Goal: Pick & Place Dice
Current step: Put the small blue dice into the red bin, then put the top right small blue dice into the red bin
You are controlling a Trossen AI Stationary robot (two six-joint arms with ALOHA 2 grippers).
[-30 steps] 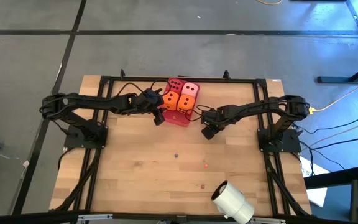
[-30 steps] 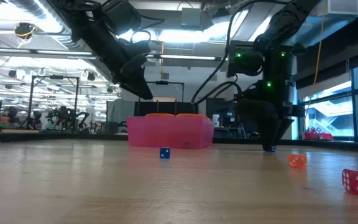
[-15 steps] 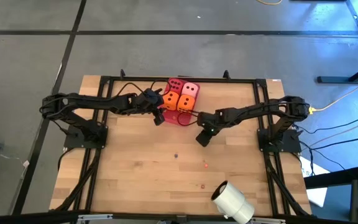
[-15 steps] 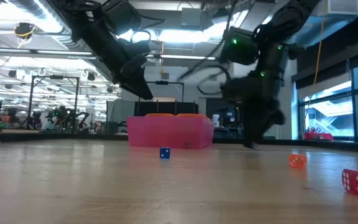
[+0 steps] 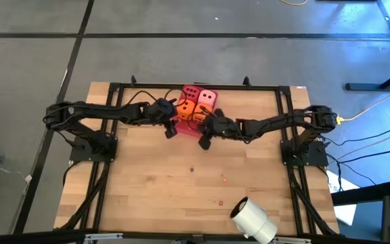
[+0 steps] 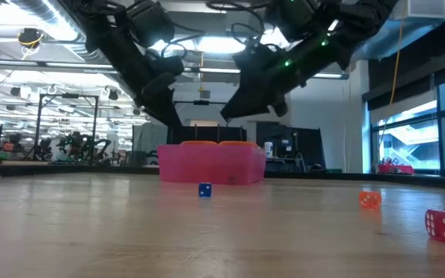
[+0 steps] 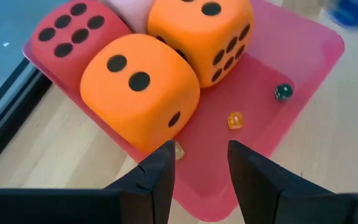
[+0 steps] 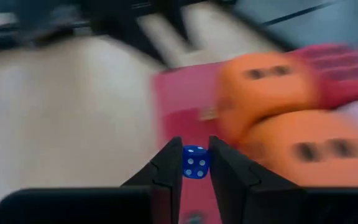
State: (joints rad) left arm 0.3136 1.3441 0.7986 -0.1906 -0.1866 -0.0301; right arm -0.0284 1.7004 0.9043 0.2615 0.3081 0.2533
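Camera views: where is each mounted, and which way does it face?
High view: overhead, straight down; both arms, red tray.
Low view: table height, level across; arms enter from above.
Left wrist view: past left gripper, open, onto orange dice.
Right wrist view: right gripper pinching small blue die.
Shared: all four show the red tray.

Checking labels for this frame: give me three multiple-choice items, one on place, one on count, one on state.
1. Where are the four big dice? A) on the bare table B) in a bowl C) in the tray
2. How many big dice are orange? A) two B) one C) three
3. The right fingers are: A) open, empty B) shut on a small blue die C) shut on an orange die

Key: 1 C, all four sit packed in the red tray; 2 A, two orange beside one red and one pink; 3 B, the right wrist view shows the blue die pinched between them.
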